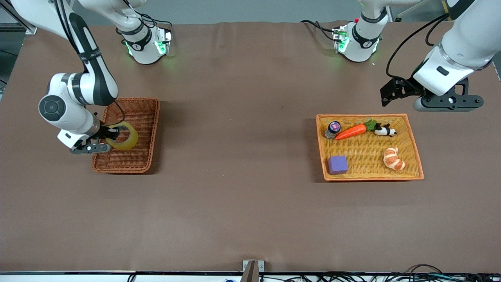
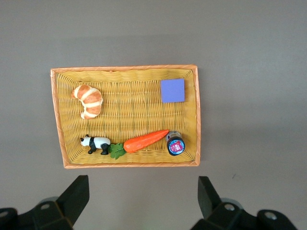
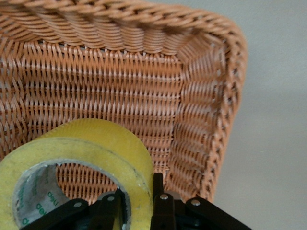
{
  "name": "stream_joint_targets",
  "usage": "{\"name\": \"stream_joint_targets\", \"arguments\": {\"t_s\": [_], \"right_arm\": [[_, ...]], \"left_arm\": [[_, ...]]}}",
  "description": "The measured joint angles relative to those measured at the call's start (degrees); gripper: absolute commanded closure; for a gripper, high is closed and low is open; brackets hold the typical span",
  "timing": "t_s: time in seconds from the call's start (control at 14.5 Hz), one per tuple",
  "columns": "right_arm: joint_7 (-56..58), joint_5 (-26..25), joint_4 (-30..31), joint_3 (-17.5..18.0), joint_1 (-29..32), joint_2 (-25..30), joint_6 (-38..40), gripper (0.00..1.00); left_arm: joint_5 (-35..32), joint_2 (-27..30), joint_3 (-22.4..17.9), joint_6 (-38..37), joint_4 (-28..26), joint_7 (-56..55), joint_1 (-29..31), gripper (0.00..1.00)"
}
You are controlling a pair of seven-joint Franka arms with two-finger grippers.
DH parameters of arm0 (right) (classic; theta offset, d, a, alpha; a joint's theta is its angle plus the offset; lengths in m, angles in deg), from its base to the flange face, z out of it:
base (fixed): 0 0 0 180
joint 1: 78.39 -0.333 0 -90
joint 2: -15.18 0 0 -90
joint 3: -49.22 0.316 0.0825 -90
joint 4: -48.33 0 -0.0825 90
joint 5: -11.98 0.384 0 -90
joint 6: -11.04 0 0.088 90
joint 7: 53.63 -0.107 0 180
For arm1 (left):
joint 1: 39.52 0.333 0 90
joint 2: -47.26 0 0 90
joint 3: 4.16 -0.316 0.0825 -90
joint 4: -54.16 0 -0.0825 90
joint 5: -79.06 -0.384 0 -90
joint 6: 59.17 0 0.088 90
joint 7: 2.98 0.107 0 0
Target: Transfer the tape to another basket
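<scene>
The yellowish tape roll (image 1: 124,137) is inside the dark reddish-brown wicker basket (image 1: 135,102) at the right arm's end of the table. My right gripper (image 1: 111,135) is shut on the roll's wall, one finger in the hole and one outside. The right wrist view shows the tape (image 3: 96,143) gripped by my right gripper (image 3: 136,197), with the basket's woven wall (image 3: 144,81) past it. My left gripper (image 1: 392,93) is open and empty, hanging over bare table beside the orange-yellow basket (image 1: 368,116). It also shows in the left wrist view (image 2: 141,190).
The shallow orange-yellow basket (image 2: 124,68) at the left arm's end holds a croissant (image 1: 393,158), a carrot (image 1: 352,131), a toy panda (image 1: 385,130), a purple block (image 1: 337,164) and a small jar (image 1: 333,129). Brown table (image 1: 242,156) lies between the baskets.
</scene>
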Motion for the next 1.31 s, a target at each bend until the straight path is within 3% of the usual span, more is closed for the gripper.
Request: {"name": "stream_joint_targets", "arguments": {"t_s": [0.14,0.21,0.34,0.62,0.83,1.03,1.31], "right_arm": [[0.0,0.8,0.4,0.1,-0.1,-1.5,-1.6,0.80],[0.0,0.9,0.7,0.1,-0.2,-2.3,-2.1,0.61],[0.0,0.9,0.8,0.1,-0.1,-3.8,-2.9,0.00],[-0.1,1.1,-0.4,0.2,-0.2,-3.8,-2.9,0.00],[-0.1,1.2,-5.2,0.6,-0.6,-0.7,0.7,0.00],[-0.2,1.3,-14.8,1.3,-2.4,3.8,12.8,0.00],[-0.2,1.4,-29.7,2.1,-2.7,5.4,27.6,0.00]], "left_arm": [[0.0,0.0,0.0,0.0,-0.1,0.0,0.0,0.00],[0.0,0.0,0.0,0.0,-0.2,0.0,0.0,0.00],[0.0,0.0,0.0,0.0,-0.3,0.0,0.1,0.00],[0.0,0.0,-0.2,0.0,-0.3,-0.1,1.4,0.00],[0.0,-0.1,-0.2,0.0,-0.3,-0.1,1.7,0.00],[0.0,-0.5,-0.2,0.0,-0.4,-0.1,1.7,0.00],[0.0,-0.8,-0.2,0.0,-0.4,-0.1,1.7,0.00]]}}
